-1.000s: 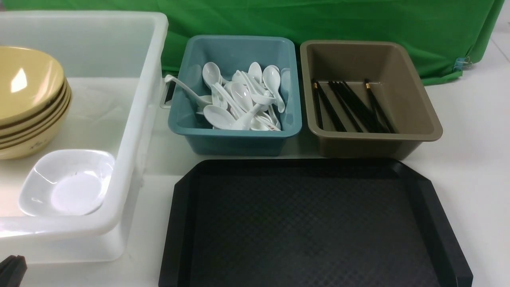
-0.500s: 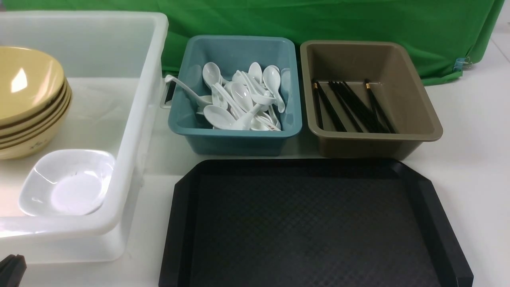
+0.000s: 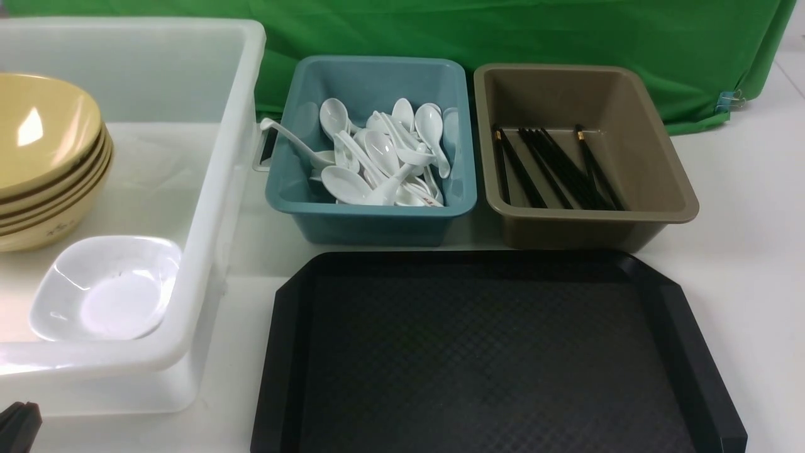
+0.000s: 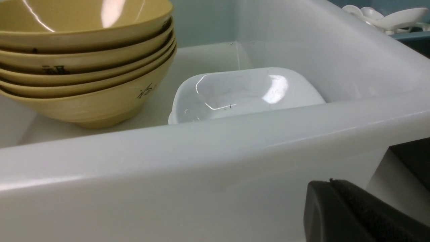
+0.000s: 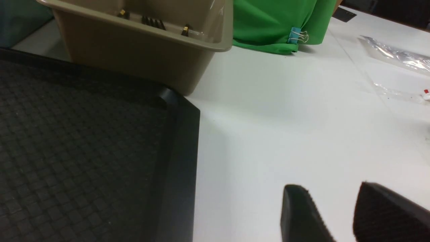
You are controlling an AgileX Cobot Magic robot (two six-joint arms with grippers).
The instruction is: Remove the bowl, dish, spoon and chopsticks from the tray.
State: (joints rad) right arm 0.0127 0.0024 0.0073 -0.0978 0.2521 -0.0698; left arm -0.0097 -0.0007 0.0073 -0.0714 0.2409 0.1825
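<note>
I see the black tray (image 3: 497, 352) on the white tabletop (image 3: 742, 189), close to me. Its bumpy floor has nothing on it.

The yellow bowl (image 3: 38, 126) sits on top of a stack of bowls inside the big white bin (image 3: 207, 207) on my left. A small white dish (image 3: 107, 286) lies in the same bin, just beside the stack, in the near corner.

Behind the tray is a blue bin (image 3: 371, 217) with a pile of white spoons (image 3: 377, 157). I cannot tell which spoon is the one from the tray. Next to it, on the right, is a brown bin (image 3: 585, 226). The black chopsticks (image 3: 553, 167) lie in it with other sticks.

My left fingers (image 4: 339, 205) are pressed together and hold nothing. They hang low, just outside the near wall of the white bin. In the front view only a dark bit of them shows in the bottom left corner.

My right fingers (image 5: 319, 215) are partly apart with a gap between them, and nothing is in the gap. They are over the bare tabletop, to the right of the tray. A green cloth (image 3: 503, 31) hangs at the back.
</note>
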